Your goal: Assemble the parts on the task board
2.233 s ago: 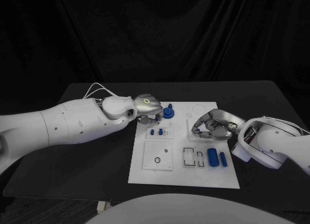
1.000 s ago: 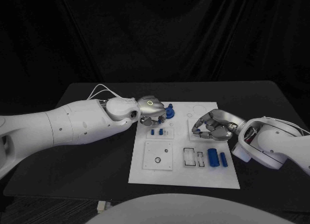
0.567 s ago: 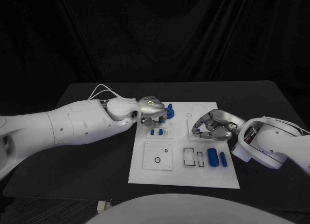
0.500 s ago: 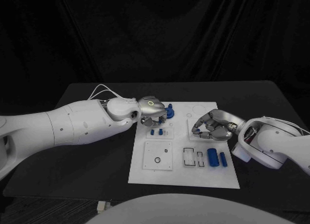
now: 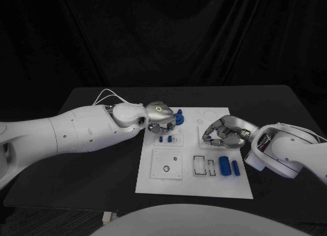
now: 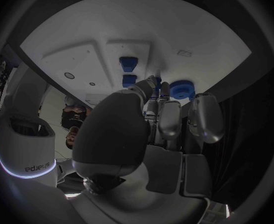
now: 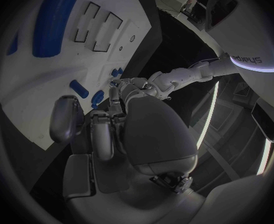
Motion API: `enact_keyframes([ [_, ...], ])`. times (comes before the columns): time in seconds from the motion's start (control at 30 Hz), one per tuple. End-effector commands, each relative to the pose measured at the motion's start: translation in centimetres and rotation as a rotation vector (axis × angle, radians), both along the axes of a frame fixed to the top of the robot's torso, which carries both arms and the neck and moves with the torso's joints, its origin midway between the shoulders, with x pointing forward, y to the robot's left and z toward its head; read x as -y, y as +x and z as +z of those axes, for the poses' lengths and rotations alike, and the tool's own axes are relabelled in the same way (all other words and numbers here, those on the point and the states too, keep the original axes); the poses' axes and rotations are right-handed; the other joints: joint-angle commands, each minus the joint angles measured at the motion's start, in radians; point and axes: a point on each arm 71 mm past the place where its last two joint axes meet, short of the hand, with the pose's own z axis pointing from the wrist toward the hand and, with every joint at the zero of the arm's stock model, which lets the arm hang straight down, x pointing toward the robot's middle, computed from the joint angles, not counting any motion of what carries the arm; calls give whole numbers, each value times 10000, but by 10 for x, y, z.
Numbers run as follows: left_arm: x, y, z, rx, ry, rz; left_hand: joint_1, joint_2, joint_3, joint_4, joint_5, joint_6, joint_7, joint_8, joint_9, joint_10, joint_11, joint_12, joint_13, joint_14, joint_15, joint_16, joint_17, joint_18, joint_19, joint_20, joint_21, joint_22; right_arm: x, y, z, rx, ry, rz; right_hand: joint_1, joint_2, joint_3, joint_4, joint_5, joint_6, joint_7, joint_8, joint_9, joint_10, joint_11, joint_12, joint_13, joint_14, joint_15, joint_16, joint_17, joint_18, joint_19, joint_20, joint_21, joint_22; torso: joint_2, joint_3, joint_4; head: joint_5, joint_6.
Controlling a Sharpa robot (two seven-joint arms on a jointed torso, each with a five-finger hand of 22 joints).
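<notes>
The white task board [image 5: 193, 183] lies mid-table. My left hand [image 5: 158, 118] hovers over its far left corner, fingers [image 6: 169, 115] pointing down beside a blue gear-shaped part [image 5: 178, 117] [image 6: 181, 88]. Whether its thumb and fingers pinch anything is hidden. Two small blue pegs [image 5: 164, 139] [image 6: 129, 70] stand just in front of that hand. My right hand [image 5: 223, 132] rests over the board's right side with fingers [image 7: 92, 127] curled in and nothing seen in them. A blue cylinder [image 5: 223, 165] [image 7: 52, 22] and a thinner blue piece [image 5: 235, 167] lie near the right front.
A square inset plate with a round hole [image 5: 166, 163] sits on the board's left front. Two rectangular slots [image 5: 203, 165] lie beside the cylinder. A small blue piece [image 7: 79, 89] lies on the board ahead of my right hand. A white cable [image 5: 101, 95] loops behind the left arm.
My left hand has edged slightly to the right, closer to the blue gear part, and has since stayed there. The right hand and the parts have not moved.
</notes>
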Motion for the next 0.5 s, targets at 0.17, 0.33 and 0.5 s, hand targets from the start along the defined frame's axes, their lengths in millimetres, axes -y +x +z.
enact_keyframes([
  [0.17,-4,-1,-4,-163,179,67,-45,-20,52,-35,91,101,21,40,14,43,34,-63,-12,-82,-17,-66,-37,180,-77,9,-52,1565,0,-1,-1,-97,-81,-10,95,4,-11,-75,66,52,14,29,-9,1041,81,35,2634,1047,76,30,2634,107,21,18,-17,1667,4,-3,6,-5,-2],
  [0.33,-4,0,-4,-143,176,96,-34,-11,71,-54,125,92,22,36,12,39,34,-79,-14,-88,-16,-75,-51,179,-77,10,-54,1567,0,-1,-1,-99,-80,0,95,4,-11,-75,66,52,14,29,-9,1041,81,35,2634,1047,76,30,2634,107,21,18,-17,1667,-2,-2,0,10,-2],
  [0.5,-4,0,-4,-141,179,97,-27,-14,80,-71,144,72,22,26,7,42,39,-87,-15,-101,-15,-97,-94,182,-86,10,-76,1562,-1,-1,-2,-125,-97,14,95,4,-11,-75,66,52,14,29,-9,1041,81,35,2634,1047,76,30,2634,107,21,18,-17,1667,2,2,2,-3,-2],
])
